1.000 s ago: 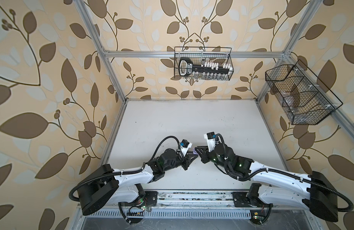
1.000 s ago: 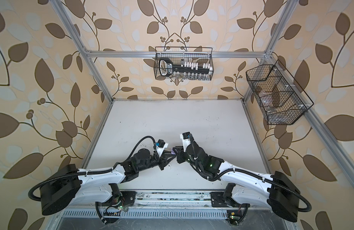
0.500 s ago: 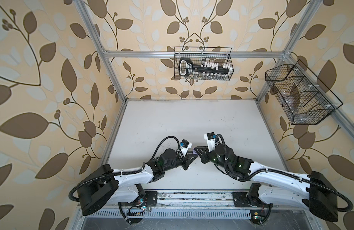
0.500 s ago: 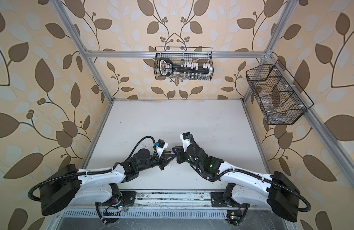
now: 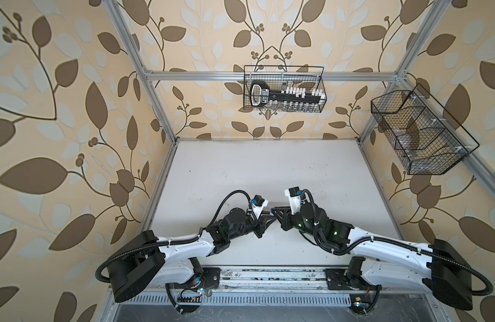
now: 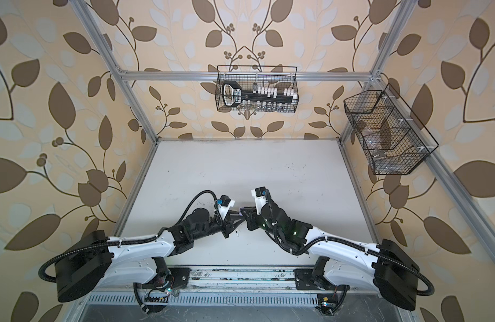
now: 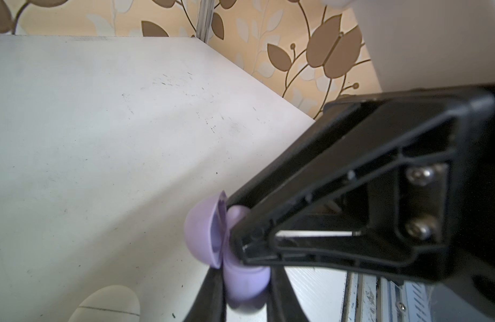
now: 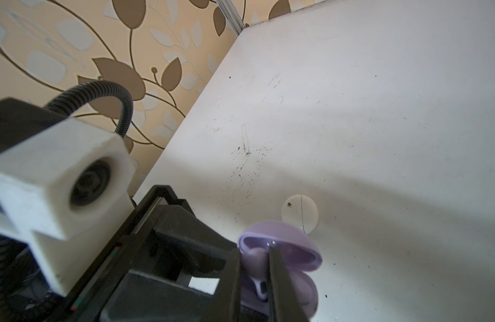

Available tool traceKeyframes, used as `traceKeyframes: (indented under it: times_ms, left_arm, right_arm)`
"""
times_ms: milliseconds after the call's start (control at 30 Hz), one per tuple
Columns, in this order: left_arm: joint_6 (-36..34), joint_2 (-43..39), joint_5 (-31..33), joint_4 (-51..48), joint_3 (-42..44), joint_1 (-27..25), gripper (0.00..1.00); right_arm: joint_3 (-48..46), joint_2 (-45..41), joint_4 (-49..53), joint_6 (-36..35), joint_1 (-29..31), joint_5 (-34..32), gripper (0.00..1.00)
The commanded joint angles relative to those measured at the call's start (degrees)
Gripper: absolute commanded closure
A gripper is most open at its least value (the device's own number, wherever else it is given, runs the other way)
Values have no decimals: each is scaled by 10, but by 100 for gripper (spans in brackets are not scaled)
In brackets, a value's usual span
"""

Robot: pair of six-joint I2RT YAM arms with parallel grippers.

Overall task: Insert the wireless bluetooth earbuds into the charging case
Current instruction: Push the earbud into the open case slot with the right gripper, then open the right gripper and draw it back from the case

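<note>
My left gripper [image 7: 246, 297] is shut on the body of the lilac charging case [image 7: 246, 278]. The case's lid [image 7: 201, 231] stands open. In the right wrist view my right gripper [image 8: 254, 278] is shut on a lilac earbud [image 8: 254, 258]. The earbud's stem [image 8: 261, 288] points down into the open lilac charging case [image 8: 306, 287], under the raised lid [image 8: 285, 244]. In both top views the left gripper [image 5: 269, 220] and the right gripper [image 5: 277, 216] meet tip to tip over the table's front middle, and only a speck of lilac charging case [image 6: 242, 213] shows between them.
A flat white round disc [image 8: 299, 213] lies on the white table [image 5: 268, 172] just beyond the lilac case and shows as the white disc [image 7: 107, 305] in the left wrist view. Wire baskets hang on the back wall [image 5: 284, 89] and the right wall [image 5: 419, 133].
</note>
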State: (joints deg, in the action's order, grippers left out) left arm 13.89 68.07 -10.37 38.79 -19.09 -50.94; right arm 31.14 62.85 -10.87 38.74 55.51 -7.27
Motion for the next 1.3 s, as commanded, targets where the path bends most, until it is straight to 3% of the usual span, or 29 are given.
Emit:
traceKeyframes:
  times_ms: [0,833,1067,1267]
  left_arm:
    - [0,-14,3,31,-8,5,96]
    - [-2,-13,-25,39,-8,5,96]
    - [-3,-10,-30,39,-10,5,96]
    - [-5,-7,-34,38,-11,5,96]
  right_arm:
    - [-19,-14,20,8,5,-1,84]
    - [-19,-5,43,0,9,2,74]
    - [-8,-28,63,-14,-9,1,62]
    - [16,-35,83,-29,-21,7,57]
